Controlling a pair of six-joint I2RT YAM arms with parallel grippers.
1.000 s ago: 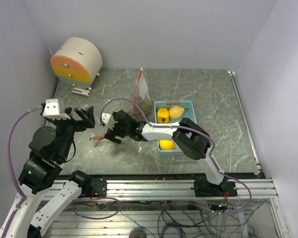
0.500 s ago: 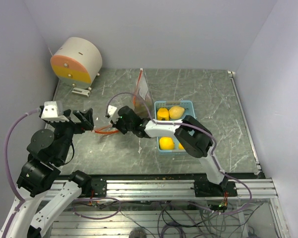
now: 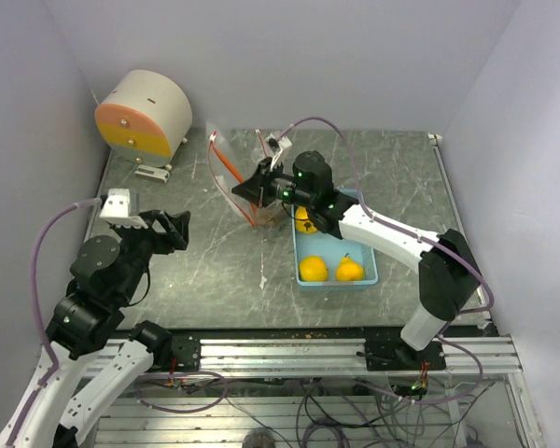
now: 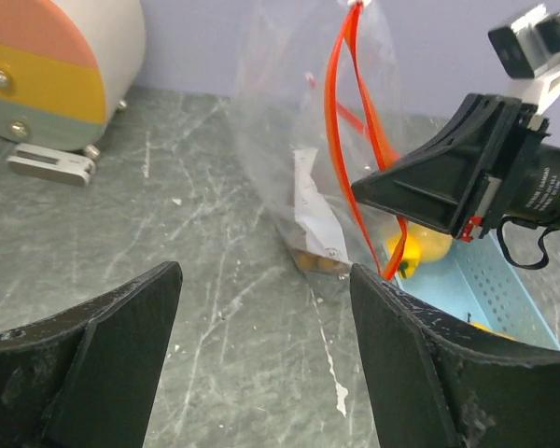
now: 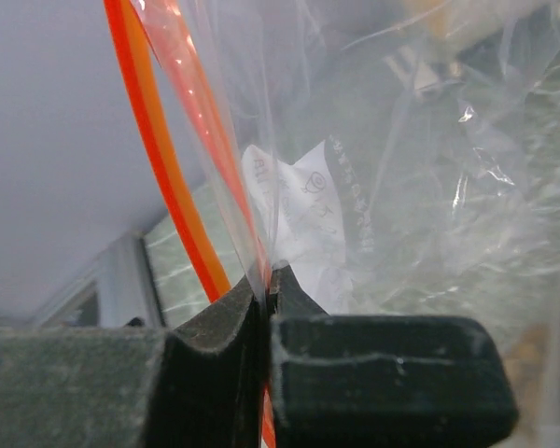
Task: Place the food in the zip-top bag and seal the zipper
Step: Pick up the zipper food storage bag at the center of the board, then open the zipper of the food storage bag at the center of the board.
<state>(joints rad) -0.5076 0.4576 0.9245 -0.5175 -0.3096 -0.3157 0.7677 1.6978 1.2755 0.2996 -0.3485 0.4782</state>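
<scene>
The clear zip-top bag (image 3: 231, 182) with an orange zipper (image 4: 355, 112) hangs upright over the back of the table. My right gripper (image 3: 249, 191) is shut on the film at its rim, right beside the zipper (image 5: 173, 187). Small brown balls (image 4: 319, 263) and a white paper slip (image 4: 313, 210) lie at the bag's bottom. Two yellow-orange fruits (image 3: 313, 269) (image 3: 349, 271) sit in the light blue tray (image 3: 366, 245), and a third (image 3: 304, 220) lies partly under the right arm. My left gripper (image 3: 175, 230) is open, high over the table, facing the bag from the left with nothing between its fingers (image 4: 121, 355).
A cream drum with a pink and yellow face (image 3: 145, 114) stands at the back left on a small white bracket (image 3: 152, 172). White flecks (image 3: 263, 277) mark the grey stone-patterned table. Walls close in on the left, back and right.
My right gripper shut on the bag's rim, then carried it from mid-table up and back toward the tray, pulling the bag upright. The left arm moved slightly toward the bag and its jaws narrowed a little.
</scene>
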